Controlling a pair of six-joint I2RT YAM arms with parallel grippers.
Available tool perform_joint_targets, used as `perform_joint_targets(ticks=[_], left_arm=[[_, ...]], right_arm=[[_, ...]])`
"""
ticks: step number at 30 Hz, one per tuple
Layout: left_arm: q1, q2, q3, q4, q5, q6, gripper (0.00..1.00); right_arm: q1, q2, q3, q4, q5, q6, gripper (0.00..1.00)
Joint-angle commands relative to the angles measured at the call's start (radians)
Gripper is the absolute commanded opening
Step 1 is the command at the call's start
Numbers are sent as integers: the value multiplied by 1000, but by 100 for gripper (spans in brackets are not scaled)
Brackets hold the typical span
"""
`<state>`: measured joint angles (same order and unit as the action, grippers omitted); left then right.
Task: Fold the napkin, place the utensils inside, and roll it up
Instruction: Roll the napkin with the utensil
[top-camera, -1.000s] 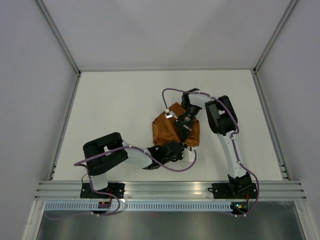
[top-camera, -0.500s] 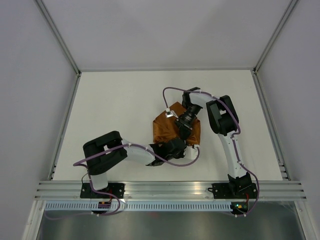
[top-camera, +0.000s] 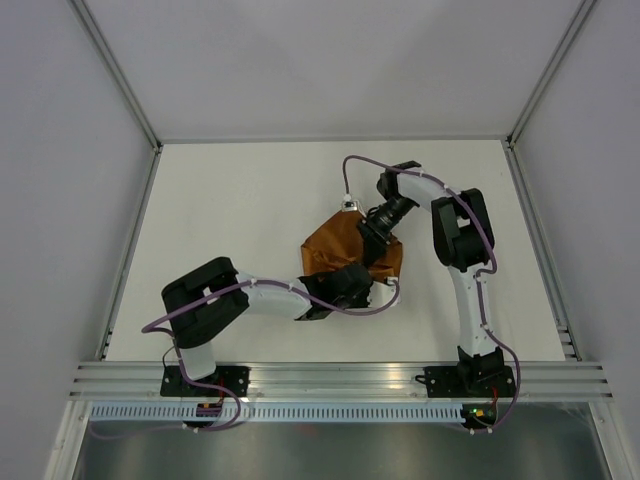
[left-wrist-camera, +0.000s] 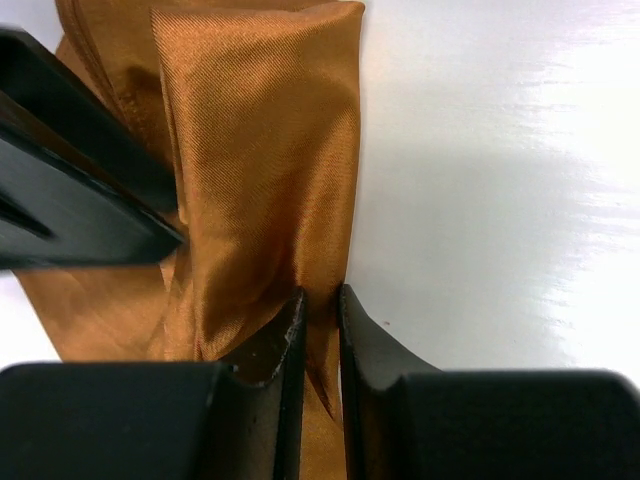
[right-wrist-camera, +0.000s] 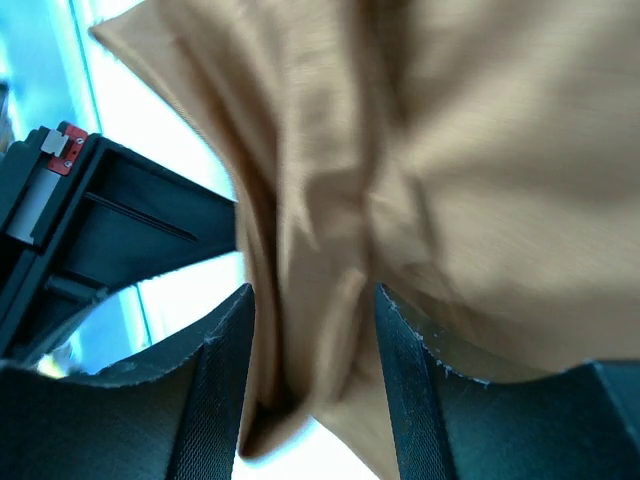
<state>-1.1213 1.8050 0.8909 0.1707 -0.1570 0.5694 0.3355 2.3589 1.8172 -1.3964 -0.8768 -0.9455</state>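
Napkin: we saw one napkin (top-camera: 330, 250), rust-brown and bunched into folds. It lay near the middle of the counter (top-camera: 220, 220), a little toward 3 o'clock.
Left tool: the left tool (left-wrist-camera: 320, 305) was clenched on a thin upright fold at the cloth's 6 o'clock edge.
Right tool: the right tool (right-wrist-camera: 312, 300) was released, with its fingers spread and cloth hanging loose between them. It sat over the cloth toward 2 o'clock.
Top view only: we got most of the napkin's outline and both arms reaching in, but their bodies hid the fingertips.
Left wrist only: we saw the sheen of the weave, the pinched fold, bare white counter at 3 o'clock and a black block (left-wrist-camera: 70, 190) at 9 o'clock.
Right wrist only: we saw blurred cloth filling most of the frame.
Count: one napkin, two arms, two tools.
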Motion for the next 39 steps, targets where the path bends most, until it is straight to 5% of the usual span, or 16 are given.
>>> perform_joint_targets(ticks=[1, 13, 23, 29, 39], left_arm=[[21, -33, 20, -140, 97, -78, 2], [75, -22, 131, -307, 261, -114, 2], [202, 62, 373, -574, 620, -209, 2], [275, 128, 433, -636, 767, -233, 2], [285, 158, 433, -625, 784, -240, 2]], right_arm=[[-62, -82, 50, 106, -48, 79, 57], [-187, -161, 73, 178, -97, 143, 59], [-328, -323, -67, 246, -192, 100, 57], [-415, -447, -191, 225, -214, -36, 57], [-403, -855, -538, 109, -159, -467, 61]])
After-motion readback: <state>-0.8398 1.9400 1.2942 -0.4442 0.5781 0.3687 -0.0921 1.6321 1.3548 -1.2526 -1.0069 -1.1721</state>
